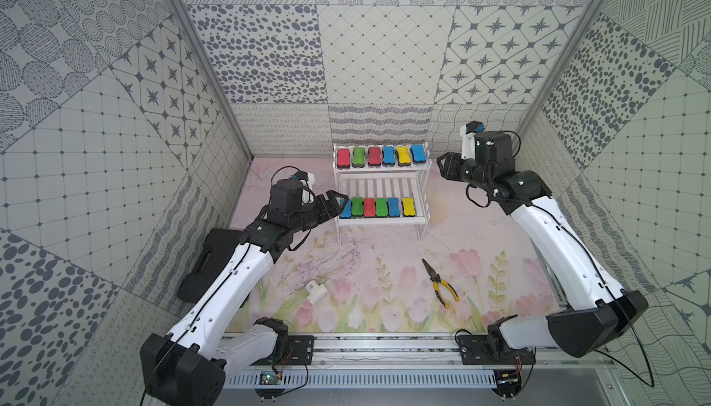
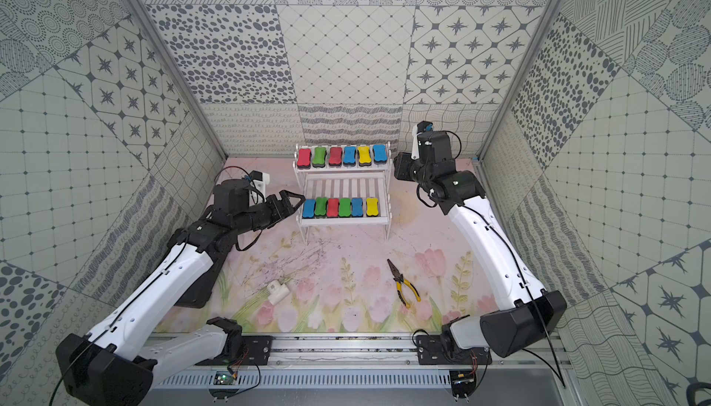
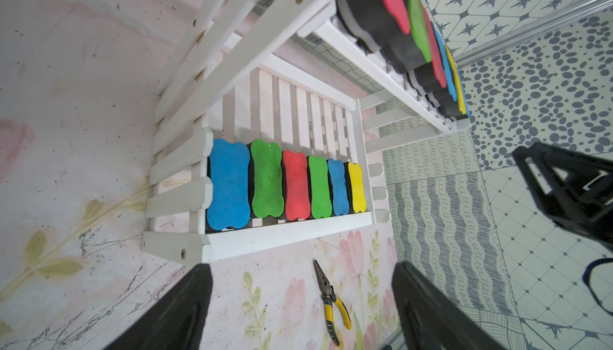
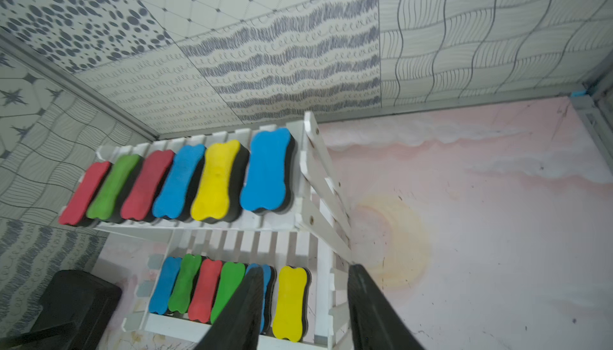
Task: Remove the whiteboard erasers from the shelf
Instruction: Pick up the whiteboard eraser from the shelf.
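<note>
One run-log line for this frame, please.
whiteboard erasers: twelve on shelf | left tool: open, at lower tier's left end | right tool: part shut, empty, beside shelf

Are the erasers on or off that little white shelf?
On: six erasers sit on the upper tier of the shelf and six more on its lower tier.

Bright, even light; soft shadows beneath the shelf [image 1: 381,221]; top views sharp but bowed at edges; wrist views stretched, slightly soft.

Lab test cell (patterned walls [image 1: 384,57]).
</note>
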### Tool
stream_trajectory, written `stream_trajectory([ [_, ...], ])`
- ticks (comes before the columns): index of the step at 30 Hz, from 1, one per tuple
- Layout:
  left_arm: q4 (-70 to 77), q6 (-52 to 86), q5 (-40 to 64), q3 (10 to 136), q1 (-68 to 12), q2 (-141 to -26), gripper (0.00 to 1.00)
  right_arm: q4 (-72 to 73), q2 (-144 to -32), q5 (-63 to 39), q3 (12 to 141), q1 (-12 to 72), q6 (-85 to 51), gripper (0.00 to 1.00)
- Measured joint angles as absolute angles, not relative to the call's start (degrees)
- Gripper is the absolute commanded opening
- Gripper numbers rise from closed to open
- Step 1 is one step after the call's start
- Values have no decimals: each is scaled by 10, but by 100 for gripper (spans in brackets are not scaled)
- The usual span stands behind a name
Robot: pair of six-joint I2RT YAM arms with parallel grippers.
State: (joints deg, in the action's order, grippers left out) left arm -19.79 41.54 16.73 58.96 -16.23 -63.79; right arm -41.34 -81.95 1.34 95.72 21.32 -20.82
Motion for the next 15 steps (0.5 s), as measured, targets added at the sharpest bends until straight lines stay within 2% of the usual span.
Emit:
stream_trajectory([
  [7, -212, 404, 179, 605, -164, -639, 90, -490, -972, 13, 1180, 226, -187, 45],
  [15, -221, 394, 189, 615, -164, -652, 90, -598, -1096, 26, 1312, 241, -167, 48],
])
